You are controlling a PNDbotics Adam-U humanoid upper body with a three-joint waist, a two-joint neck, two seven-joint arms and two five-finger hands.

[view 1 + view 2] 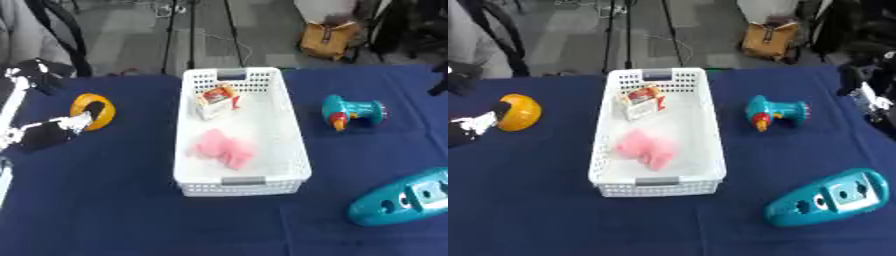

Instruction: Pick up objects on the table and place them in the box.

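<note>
Nearest, at 4 o'clock, a teal boat-shaped toy [826,198] lies on the blue table [105,210]. At 9 o'clock the left hand [48,132] has its fingers closed on an orange ring [94,111]. At 3 o'clock the right hand [866,95] hovers; whether it is open I cannot tell. A teal toy drill [350,112] lies at 2 o'clock. Centred, the white box [293,150] holds a pink item [224,149] and a small carton [217,100].

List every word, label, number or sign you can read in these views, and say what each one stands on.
No text can be read in either view.
Small carton in the white basket: red and white print, too blurred to read.
Teal toy drill, teal boat-shaped toy, orange ring, pink object: no lettering shows.
Tan bag on the floor: no legible label.
</note>
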